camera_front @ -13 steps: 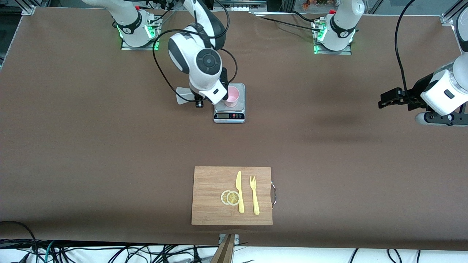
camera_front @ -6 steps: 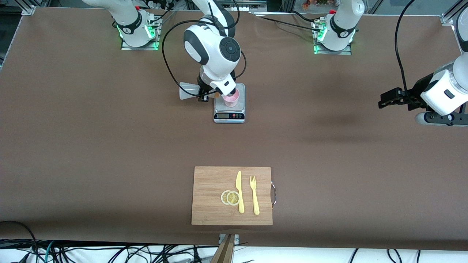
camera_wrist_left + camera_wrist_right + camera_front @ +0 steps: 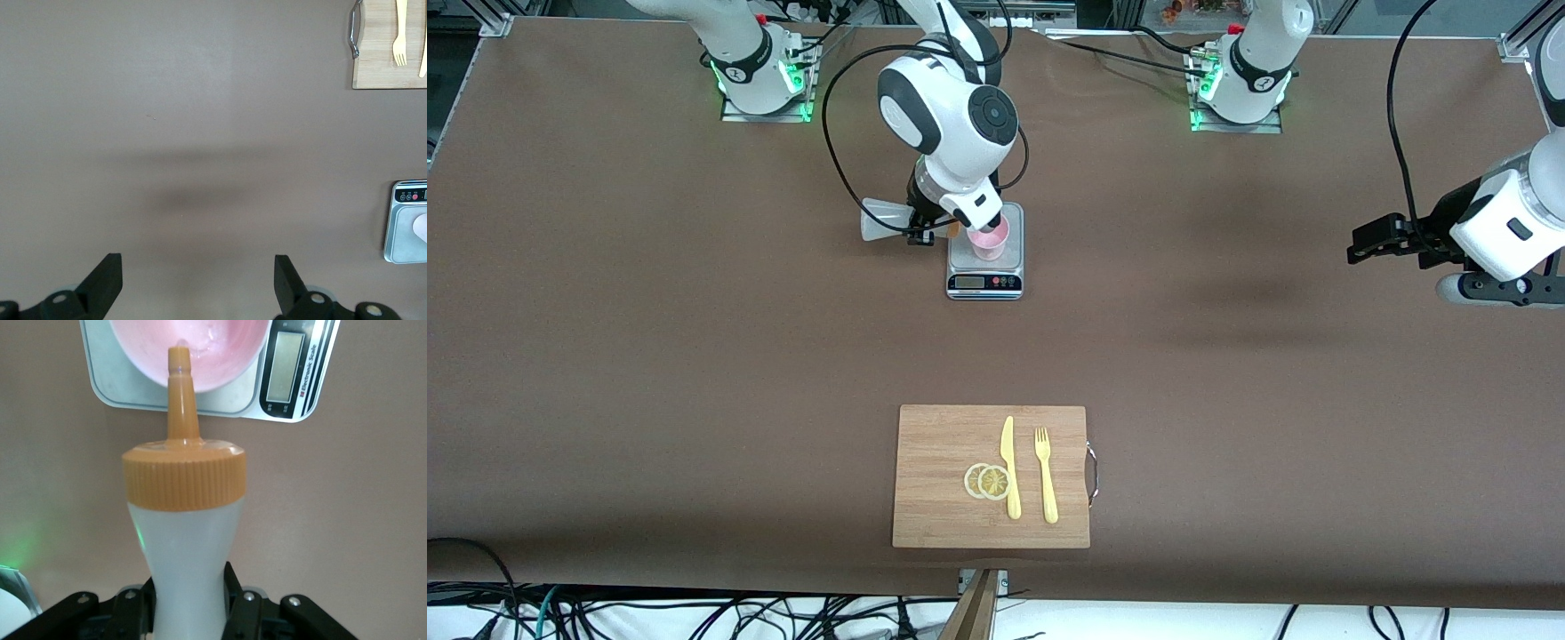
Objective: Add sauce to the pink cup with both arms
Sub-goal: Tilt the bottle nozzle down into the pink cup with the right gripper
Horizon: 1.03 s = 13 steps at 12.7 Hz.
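Note:
My right gripper (image 3: 921,233) is shut on the sauce bottle (image 3: 882,219), whitish with an orange cap, and holds it tipped on its side beside the pink cup (image 3: 990,238). In the right wrist view the fingers (image 3: 235,587) pinch the bottle's body (image 3: 183,547), and the orange nozzle (image 3: 180,387) points over the rim into the pink cup (image 3: 220,353). The cup stands on a small scale (image 3: 984,271). My left gripper (image 3: 1368,242) is open and empty, waiting above bare table at the left arm's end; its view (image 3: 198,280) shows only table between the fingers.
A wooden cutting board (image 3: 943,480) lies nearer to the front camera, with lemon slices (image 3: 987,481), a yellow knife (image 3: 1009,467) and a yellow fork (image 3: 1045,476). The scale (image 3: 405,233) and the board (image 3: 383,60) show at the edge of the left wrist view.
My right wrist has turned and shifted toward the cup, bringing the bottle's nozzle over the rim; in the last half second it barely moved. The left arm has not moved.

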{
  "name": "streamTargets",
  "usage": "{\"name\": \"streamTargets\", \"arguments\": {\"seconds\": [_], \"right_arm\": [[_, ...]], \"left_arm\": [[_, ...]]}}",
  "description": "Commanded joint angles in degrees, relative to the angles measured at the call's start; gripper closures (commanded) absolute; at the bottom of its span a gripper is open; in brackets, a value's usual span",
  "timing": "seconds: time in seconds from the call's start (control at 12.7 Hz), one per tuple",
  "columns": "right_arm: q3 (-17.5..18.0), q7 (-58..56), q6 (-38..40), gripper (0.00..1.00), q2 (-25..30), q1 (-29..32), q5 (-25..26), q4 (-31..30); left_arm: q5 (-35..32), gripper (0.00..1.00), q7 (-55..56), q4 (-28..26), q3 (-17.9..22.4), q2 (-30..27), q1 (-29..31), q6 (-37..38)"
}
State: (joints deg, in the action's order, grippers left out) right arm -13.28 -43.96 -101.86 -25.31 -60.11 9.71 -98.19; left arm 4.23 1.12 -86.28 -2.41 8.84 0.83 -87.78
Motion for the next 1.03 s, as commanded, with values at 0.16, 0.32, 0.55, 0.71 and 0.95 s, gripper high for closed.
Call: {"name": "streamTargets", "arguments": {"seconds": [0.16,0.32,0.55,0.71,0.95], "right_arm": [[-0.96,0.72,0.53,0.87,0.88,0.08,-5.22,-0.08],[-1.22,0.72,-0.35,0.88,1.14,0.26,-6.10,-0.07],[-3.06,-1.12,-3.42,0.88,3.24,0.87,-11.01,-2.52],[-4.56,-4.01,-7.71,0.88,5.52,0.96,-14.09,-5.68],[-7.54,-10.68,-14.23,0.88,9.39,0.96,-21.91,-11.32]], "left_arm": [[-1.59,0.00,0.02,2.08,-0.32,0.92,0.23,1.29],[-1.59,0.00,0.02,2.08,-0.32,1.01,0.23,1.29],[-1.59,0.00,0.02,2.08,-0.32,0.92,0.23,1.29],[-1.59,0.00,0.02,2.08,-0.32,1.01,0.23,1.29],[-1.59,0.00,0.02,2.08,-0.32,1.01,0.23,1.29]]}}
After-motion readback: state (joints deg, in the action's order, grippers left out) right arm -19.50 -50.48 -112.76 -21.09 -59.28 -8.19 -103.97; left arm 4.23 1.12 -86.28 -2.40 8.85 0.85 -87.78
